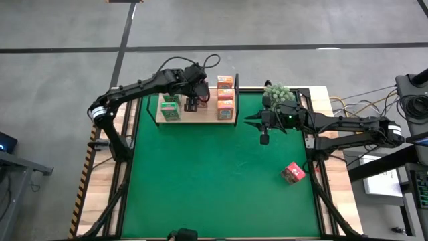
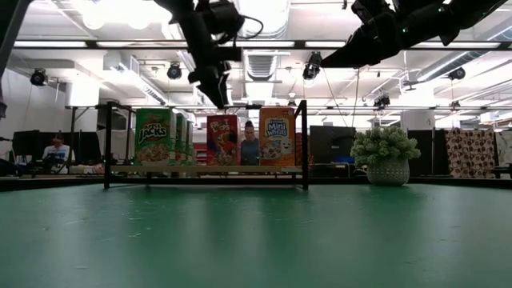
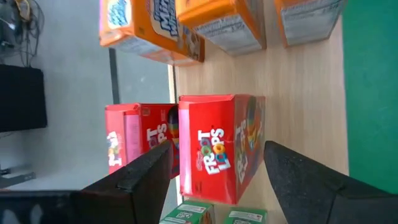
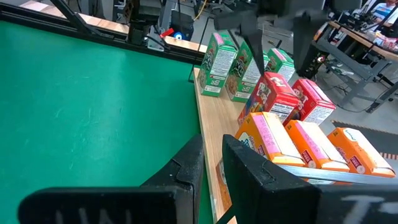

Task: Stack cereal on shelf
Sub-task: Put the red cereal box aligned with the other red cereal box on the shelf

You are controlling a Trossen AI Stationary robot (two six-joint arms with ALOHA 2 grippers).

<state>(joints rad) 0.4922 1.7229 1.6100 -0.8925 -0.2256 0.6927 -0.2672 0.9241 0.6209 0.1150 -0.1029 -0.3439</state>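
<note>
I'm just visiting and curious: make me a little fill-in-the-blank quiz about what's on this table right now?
1. The lone box lying on the green mat, away from the shelf, is ____ in colour.
2. The left hand hovers with open fingers over a box labelled Froot ____.
3. Counting the red boxes standing on the shelf gives ____.
4. The small plant sits nearest the ____ hand.

Missing words: red; Loops; two; right

Potted plant (image 1: 277, 93) at green mat's (image 1: 200, 181) corner.
</note>
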